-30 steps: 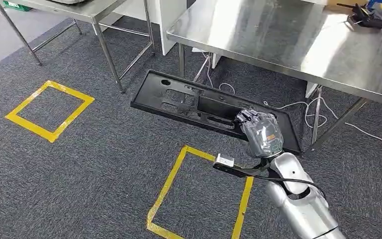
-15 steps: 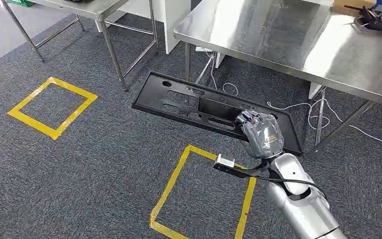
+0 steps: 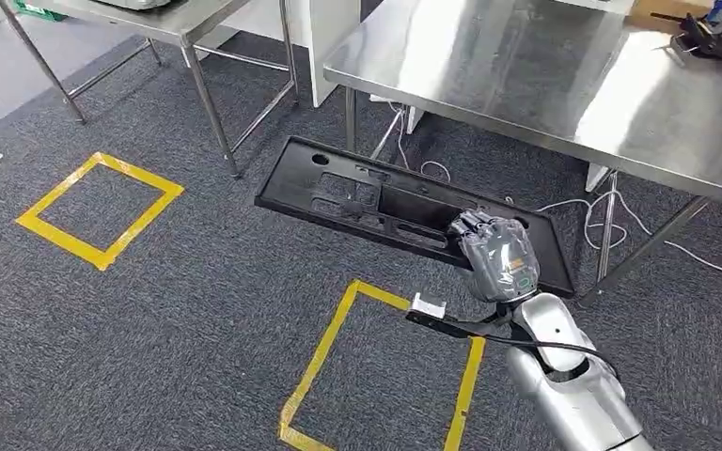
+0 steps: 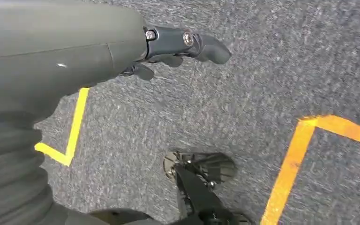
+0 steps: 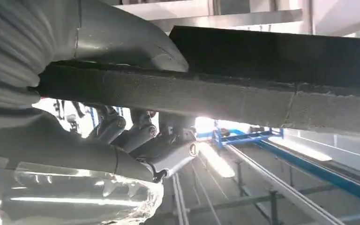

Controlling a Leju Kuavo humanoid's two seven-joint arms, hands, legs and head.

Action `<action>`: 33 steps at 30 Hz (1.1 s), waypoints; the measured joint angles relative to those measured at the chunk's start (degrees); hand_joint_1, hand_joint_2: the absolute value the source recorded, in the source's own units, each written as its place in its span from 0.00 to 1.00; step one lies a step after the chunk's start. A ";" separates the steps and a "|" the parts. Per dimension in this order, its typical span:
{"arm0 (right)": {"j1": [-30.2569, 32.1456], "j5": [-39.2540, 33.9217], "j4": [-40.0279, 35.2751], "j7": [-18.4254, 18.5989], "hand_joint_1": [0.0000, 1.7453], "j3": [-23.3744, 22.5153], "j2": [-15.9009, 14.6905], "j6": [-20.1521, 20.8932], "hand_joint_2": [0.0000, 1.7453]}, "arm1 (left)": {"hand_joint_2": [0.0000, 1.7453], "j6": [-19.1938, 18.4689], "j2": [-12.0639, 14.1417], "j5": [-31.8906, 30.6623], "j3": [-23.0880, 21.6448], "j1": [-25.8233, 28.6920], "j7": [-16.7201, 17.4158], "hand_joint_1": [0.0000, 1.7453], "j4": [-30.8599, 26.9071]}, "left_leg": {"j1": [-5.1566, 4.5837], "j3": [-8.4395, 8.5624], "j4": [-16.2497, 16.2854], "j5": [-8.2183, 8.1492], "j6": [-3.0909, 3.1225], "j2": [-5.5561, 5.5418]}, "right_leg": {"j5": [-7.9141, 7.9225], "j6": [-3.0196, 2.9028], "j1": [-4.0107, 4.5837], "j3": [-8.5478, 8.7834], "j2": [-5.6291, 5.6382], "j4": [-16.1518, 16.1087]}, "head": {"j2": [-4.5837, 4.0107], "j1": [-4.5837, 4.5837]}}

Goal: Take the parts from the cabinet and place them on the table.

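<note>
Right hand (image 3: 498, 256) gripping long black panel (image 3: 376, 202) at near edge, held level above carpet, just short of steel bench (image 3: 564, 85). Left hand (image 4: 168, 44) empty, fingers loosely apart, over carpet.

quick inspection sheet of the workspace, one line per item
surface: steel table, shiny, mostly bare near the robot
job's things: long black panel with cutouts, carried level above the carpet, not yet on the table
clutter: dark object at the table's far corner, too small to identify
hands: right hand grips the panel's near edge; left hand holds nothing, fingers stretched out over the carpet
cables: white cables on the floor under the table
surroundings: grey carpet, yellow tape squares, second steel table
</note>
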 joint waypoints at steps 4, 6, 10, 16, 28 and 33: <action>0.16 0.24 0.07 0.04 0.98 0.15 -0.02 -0.07 1.00 | 1.00 0.11 -0.02 -0.04 0.02 -0.08 0.11 0.00 0.00 | 0.65 0.44 3.06 -0.33 -1.03 0.53 | -0.02 -2.77 -0.34 2.04 0.85 -0.20 | 0.00 -0.26; -0.13 0.28 0.13 0.07 0.98 0.24 0.06 -0.11 1.00 | 1.00 0.15 -0.04 -0.09 0.02 -0.16 0.11 0.00 0.00 | 0.53 -3.62 9.92 -2.00 -1.27 0.33 | -0.72 -3.76 -0.09 2.87 0.97 -0.20 | 0.00 -0.63; -0.07 1.05 0.22 0.09 0.98 0.57 0.26 -0.11 1.00 | 1.00 0.11 -0.07 -0.11 0.04 -0.01 0.26 0.00 0.00 | 0.45 -10.66 17.10 -6.53 -1.18 0.19 | -2.04 -4.63 0.81 4.25 1.64 -0.20 | 0.00 -0.64; -0.17 1.35 0.46 0.04 0.98 1.02 0.42 -0.24 1.00 | 1.00 0.00 0.35 -0.15 0.09 0.01 0.35 0.00 0.00 | -2.09 -7.00 0.81 6.18 2.75 -1.42 | -4.70 -4.07 1.57 7.17 2.40 -0.62 | 0.00 0.06; -0.16 1.57 0.48 0.00 0.98 1.07 -0.07 -0.55 1.00 | 1.00 -0.02 -0.26 -0.37 0.18 -0.20 0.44 0.00 0.00 | 0.41 -0.81 -1.32 3.28 1.45 -1.20 | -1.18 2.50 -1.45 -0.19 1.35 3.19 | 0.00 0.09; -0.01 1.42 0.72 0.09 0.98 1.09 0.00 -0.55 1.00 | 1.00 -0.11 -0.11 -0.63 0.17 -0.37 0.59 0.00 0.00 | 0.22 -0.22 -0.92 2.04 -0.42 -1.03 | 0.80 -0.78 -0.87 1.20 0.61 -0.74 | 0.00 0.19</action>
